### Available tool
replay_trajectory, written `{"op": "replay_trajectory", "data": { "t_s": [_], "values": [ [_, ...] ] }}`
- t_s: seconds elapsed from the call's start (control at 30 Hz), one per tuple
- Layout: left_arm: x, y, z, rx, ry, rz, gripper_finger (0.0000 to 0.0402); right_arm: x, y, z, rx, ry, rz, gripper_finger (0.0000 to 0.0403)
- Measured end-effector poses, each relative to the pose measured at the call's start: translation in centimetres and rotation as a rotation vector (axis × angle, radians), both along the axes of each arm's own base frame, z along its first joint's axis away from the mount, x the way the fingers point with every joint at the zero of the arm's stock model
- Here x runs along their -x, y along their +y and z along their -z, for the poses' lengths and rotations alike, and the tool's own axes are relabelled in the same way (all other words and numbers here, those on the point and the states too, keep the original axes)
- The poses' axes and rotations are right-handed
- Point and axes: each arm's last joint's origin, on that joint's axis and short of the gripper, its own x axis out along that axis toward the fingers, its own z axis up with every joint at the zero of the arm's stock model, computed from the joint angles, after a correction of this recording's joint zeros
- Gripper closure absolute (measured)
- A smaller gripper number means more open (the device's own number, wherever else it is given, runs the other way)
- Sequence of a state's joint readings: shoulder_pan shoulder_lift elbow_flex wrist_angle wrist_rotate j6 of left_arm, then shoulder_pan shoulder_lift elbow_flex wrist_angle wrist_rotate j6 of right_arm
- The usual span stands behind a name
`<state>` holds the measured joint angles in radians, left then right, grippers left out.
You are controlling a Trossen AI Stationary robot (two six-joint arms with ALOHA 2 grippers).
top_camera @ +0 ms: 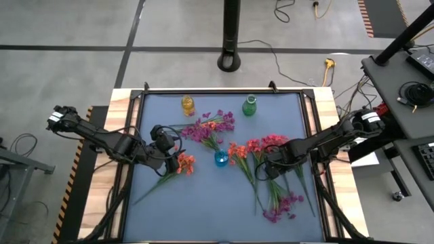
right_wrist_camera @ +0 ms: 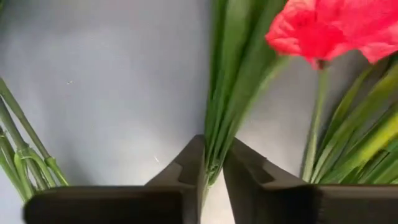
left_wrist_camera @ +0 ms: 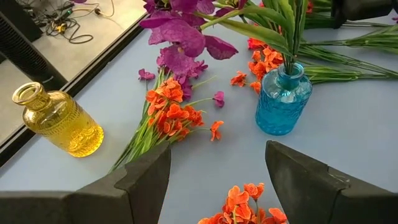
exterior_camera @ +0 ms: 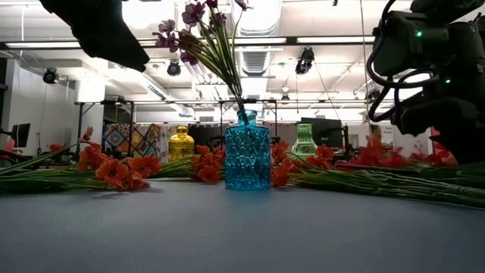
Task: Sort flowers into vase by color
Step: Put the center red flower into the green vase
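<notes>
right gripper (right_wrist_camera: pixel 213 171) clamped on green flower stem (right_wrist_camera: pixel 231 93), red bloom (right_wrist_camera: pixel 336 28) beside; left gripper (left_wrist_camera: pixel 214 180) spread, holding nothing, near blue vase (left_wrist_camera: pixel 283 99).

Workshop floor, overhead strip lighting.
You've got grey concrete floor (top_camera: pixel 81 27) crossed by dark tape lines, a black pole base (top_camera: pixel 230 61) behind the desk (top_camera: pixel 325 102), loose cables (top_camera: pixel 291 10), and bright ceiling lights (exterior_camera: pixel 333 39) beyond.

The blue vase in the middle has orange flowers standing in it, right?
Not quite. The blue vase is in the middle, but the flowers standing in it are purple, not orange. The low view shows this; the orange flowers lie on the table.
</notes>
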<state>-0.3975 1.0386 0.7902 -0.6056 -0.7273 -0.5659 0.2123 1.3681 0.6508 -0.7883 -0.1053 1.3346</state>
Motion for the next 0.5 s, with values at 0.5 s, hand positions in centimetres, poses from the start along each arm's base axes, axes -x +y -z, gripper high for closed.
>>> {"op": "replay_trajectory", "data": {
  "t_s": [0.5],
  "values": [
    [0.0, 0.0, 0.0, -0.005, -0.003, -0.005, 0.0157, 0.8, -0.3, -3.8, -0.012, -0.111, 0.016, 0.0371]
  ]
}}
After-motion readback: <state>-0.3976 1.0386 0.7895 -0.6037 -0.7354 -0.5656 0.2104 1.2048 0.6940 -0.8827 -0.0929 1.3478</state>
